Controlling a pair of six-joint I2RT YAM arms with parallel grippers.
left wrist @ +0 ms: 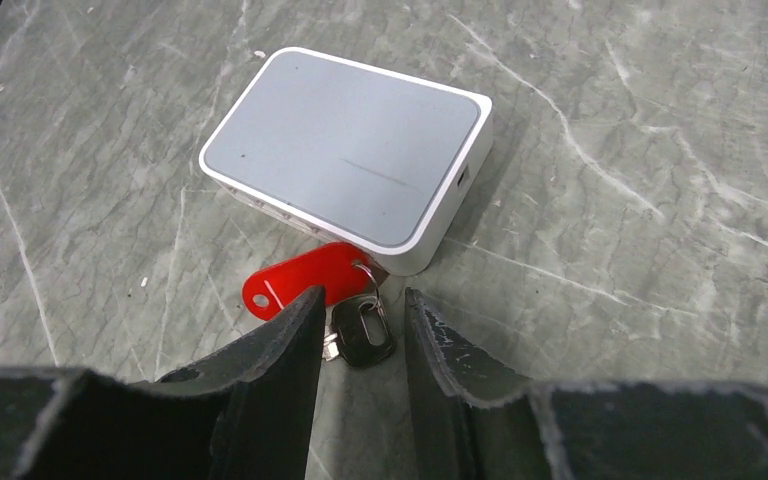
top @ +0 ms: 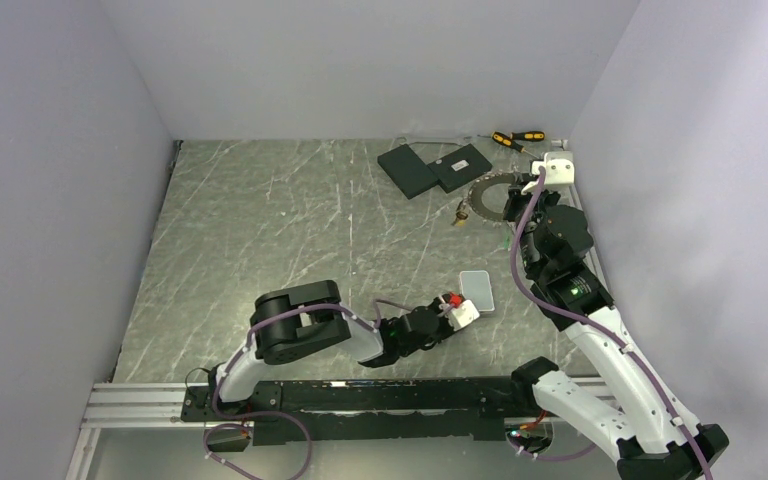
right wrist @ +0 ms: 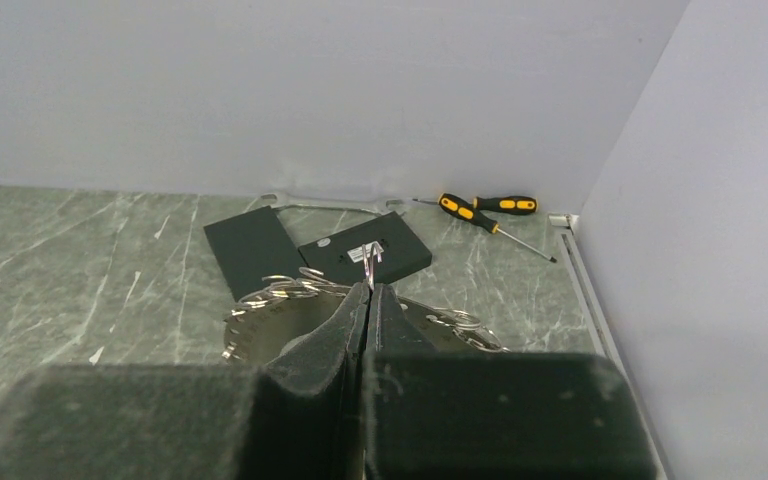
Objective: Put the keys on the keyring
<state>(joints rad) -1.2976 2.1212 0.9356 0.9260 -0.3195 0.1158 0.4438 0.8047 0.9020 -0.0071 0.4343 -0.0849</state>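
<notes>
While two screwdrivers (top: 517, 138) and two black slabs (top: 435, 168) lie near the tabletop's far right corner, one keyring (right wrist: 260, 315) sits at the tips of the tightly closed right end effector (right wrist: 370, 290). One red-tagged key (left wrist: 310, 278) lies between the fingers of the half-open left end effector (left wrist: 365, 296), beside one white box (left wrist: 345, 150).

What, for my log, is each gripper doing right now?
Left gripper: open, jaws either side of the dark key with red tag.
Right gripper: shut, pinching a silver wire loop.
</notes>
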